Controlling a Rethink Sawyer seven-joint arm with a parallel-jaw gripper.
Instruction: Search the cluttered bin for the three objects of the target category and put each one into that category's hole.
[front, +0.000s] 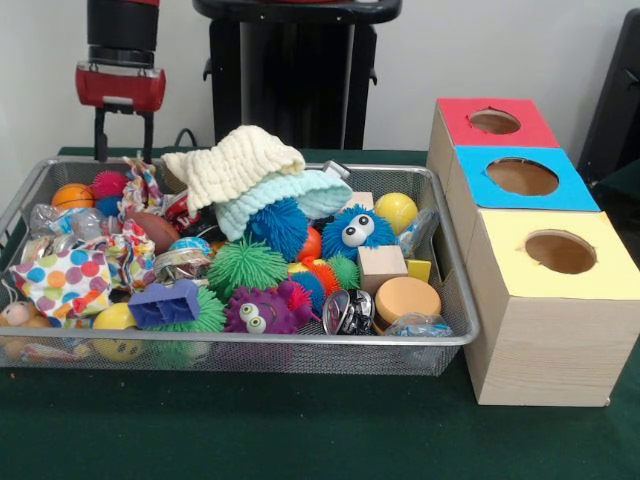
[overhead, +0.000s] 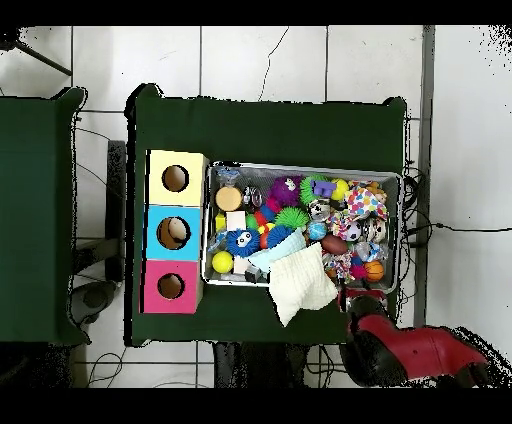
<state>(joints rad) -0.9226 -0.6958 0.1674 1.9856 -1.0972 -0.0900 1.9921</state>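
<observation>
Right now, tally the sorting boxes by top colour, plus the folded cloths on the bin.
Red-topped box: 1
Blue-topped box: 1
Yellow-topped box: 1
Cream cloth: 1
Pale teal cloth: 1
Total: 5

A wire bin (front: 440, 340) full of toys sits on green cloth. Three boxes (front: 545, 300) stand at its 3 o'clock. The gripper (front: 123, 140) hangs open at 11 o'clock
</observation>
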